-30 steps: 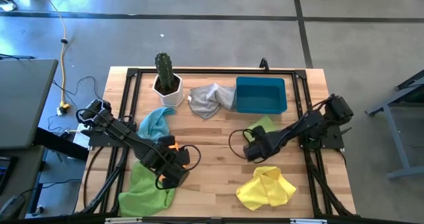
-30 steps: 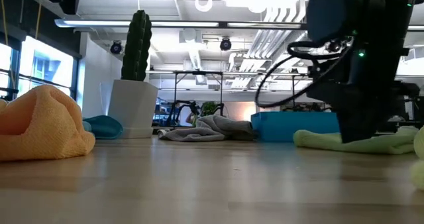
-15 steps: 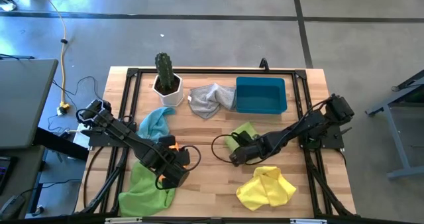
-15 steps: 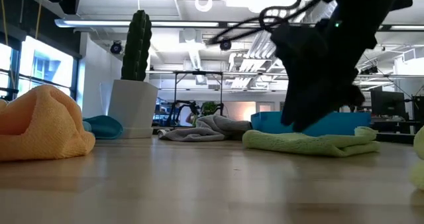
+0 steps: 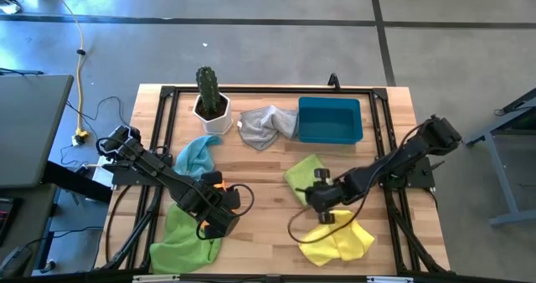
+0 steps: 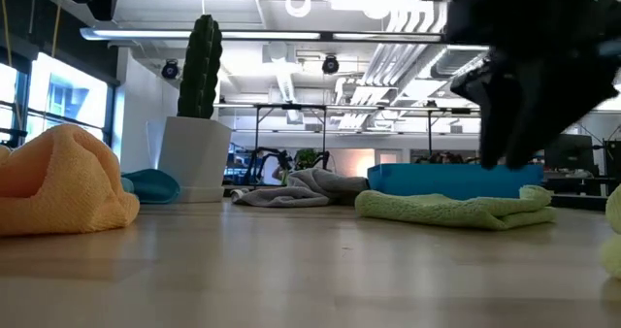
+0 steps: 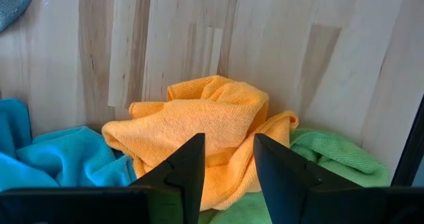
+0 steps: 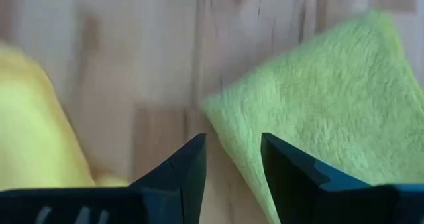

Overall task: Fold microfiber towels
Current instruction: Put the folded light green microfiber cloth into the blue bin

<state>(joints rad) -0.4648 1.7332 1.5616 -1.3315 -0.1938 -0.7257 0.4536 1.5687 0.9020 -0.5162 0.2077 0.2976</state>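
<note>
A folded lime green towel [image 5: 303, 172] lies flat on the table in front of the bin, also in the low view [image 6: 456, 210]. My right gripper [image 8: 232, 159] hangs open above the table between that towel's corner [image 8: 311, 105] and the crumpled yellow towel [image 5: 337, 237], holding nothing. My left gripper [image 7: 228, 159] hovers open over the bunched orange towel [image 7: 199, 128], which rests on a second lime green towel [image 5: 186, 239] and a light blue towel [image 5: 197, 153]. A grey towel [image 5: 266, 124] lies crumpled at the back.
A rigid blue bin [image 5: 330, 120] stands at the back right, with a potted cactus [image 5: 209, 95] at the back left. A black frame [image 5: 268, 89] runs round the table. Bare wood [image 5: 268, 224] lies between the two grippers.
My right gripper swept toward the table's left over the lime green towel, which shifted left and now lies folded. The gripper then rose and went toward the near edge, rolling its wrist, clear of the towel.
</note>
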